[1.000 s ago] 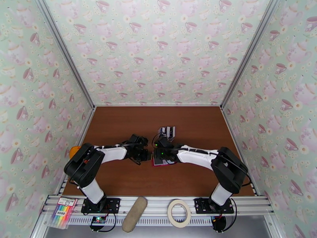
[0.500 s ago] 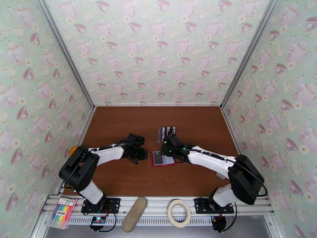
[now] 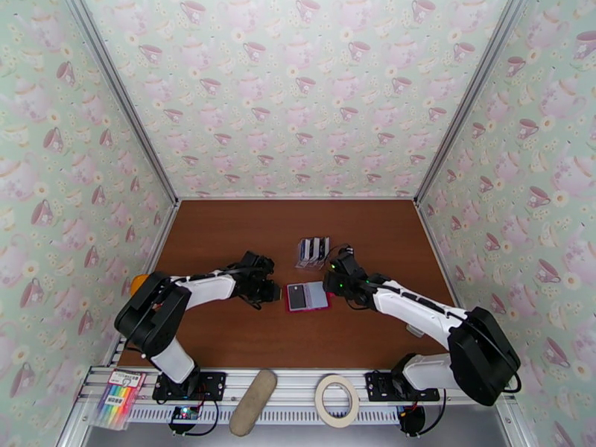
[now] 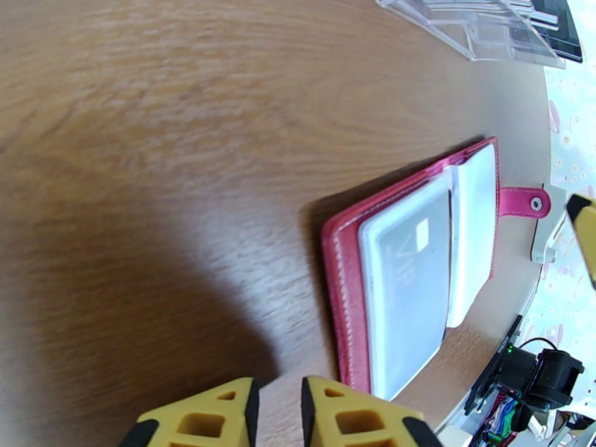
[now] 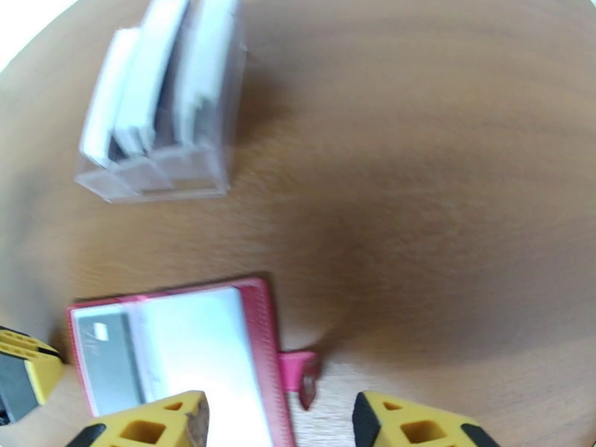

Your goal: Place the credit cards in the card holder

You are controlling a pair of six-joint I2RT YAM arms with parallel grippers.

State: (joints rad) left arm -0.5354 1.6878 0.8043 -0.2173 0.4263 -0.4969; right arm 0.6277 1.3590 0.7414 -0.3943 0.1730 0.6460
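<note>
One card sits in the card holder, flanked by an empty, closed left pincer and an empty, open right pincer; fetching more credit cards from beyond it looks next.

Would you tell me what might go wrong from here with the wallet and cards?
1. The open wallet lies loose; neither the left tool nor the open right tool grips it, so sliding in a card may push it away.
2. The cards stand packed in the clear stand; pulling one might tip it or drag a neighbour out.
</note>
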